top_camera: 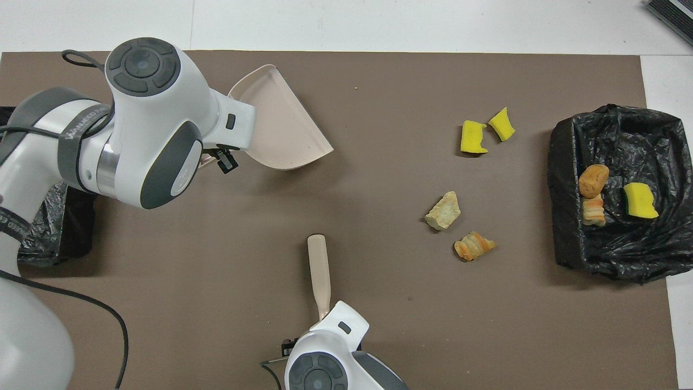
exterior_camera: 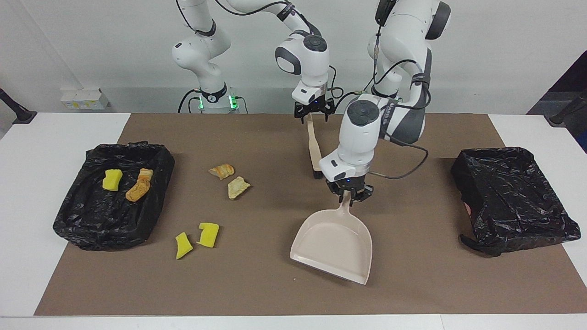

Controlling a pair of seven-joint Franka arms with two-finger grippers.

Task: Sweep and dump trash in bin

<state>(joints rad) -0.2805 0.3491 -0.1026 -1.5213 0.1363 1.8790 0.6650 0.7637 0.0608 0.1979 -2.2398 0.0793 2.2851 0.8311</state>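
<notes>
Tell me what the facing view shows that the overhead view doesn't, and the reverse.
Only the facing view: the left gripper with its jaws closed on the dustpan handle, the right gripper's jaws at the top of the upright brush, the brush's dark head, and the whole of the bin at the left arm's end.

Only the overhead view: a dark ribbed object at the table's edge.

Both views: the dustpan, two yellow sponge chunks and two bread-like lumps on the mat, and three scraps in the bin at the right arm's end.
</notes>
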